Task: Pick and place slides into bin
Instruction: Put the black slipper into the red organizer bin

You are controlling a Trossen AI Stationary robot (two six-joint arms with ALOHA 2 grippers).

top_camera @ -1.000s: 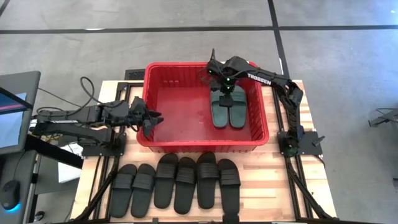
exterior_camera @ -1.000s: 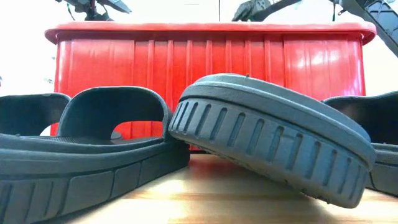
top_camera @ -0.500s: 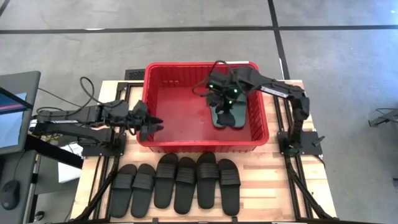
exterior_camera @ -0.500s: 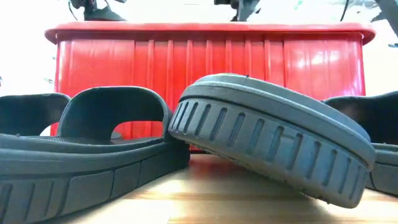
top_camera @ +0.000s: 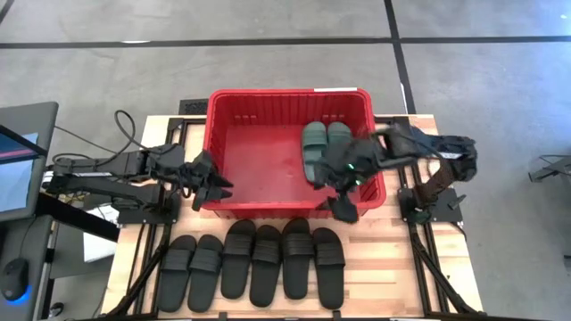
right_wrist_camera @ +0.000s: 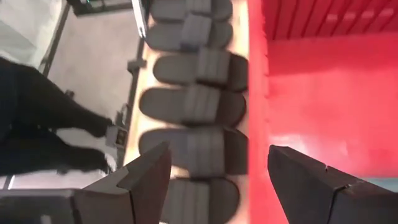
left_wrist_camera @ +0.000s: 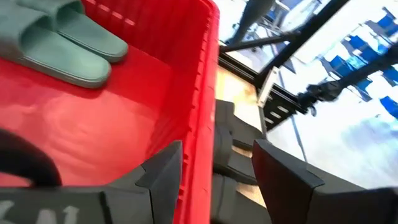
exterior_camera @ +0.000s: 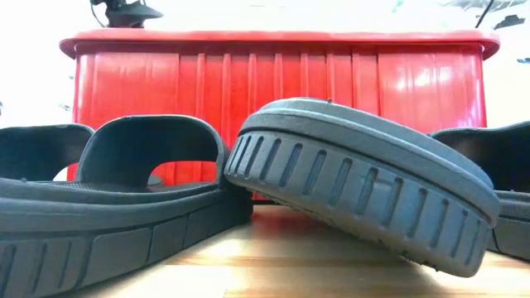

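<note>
bin (top_camera: pixel 211 143) floor lies bare at centre-left; green slides (top_camera: pixel 318 144) fill its upper right, black slides (top_camera: pixel 254 260) line the lower table.

1. We see a grey concrete floor (top_camera: pixel 268 53) crossed by dark seam lines.
2. We note a light wooden table (top_camera: pixel 393 267).
3. A monitor (top_camera: pixel 18 160) stands beside it.

— How are the arms built?
— Two dark, jointed arms are seen, with black cables trailing beside the left arm (top_camera: pixel 107 169).
— Any lights?
— Green lights are shown on the right arm (top_camera: pixel 393 153).
</note>
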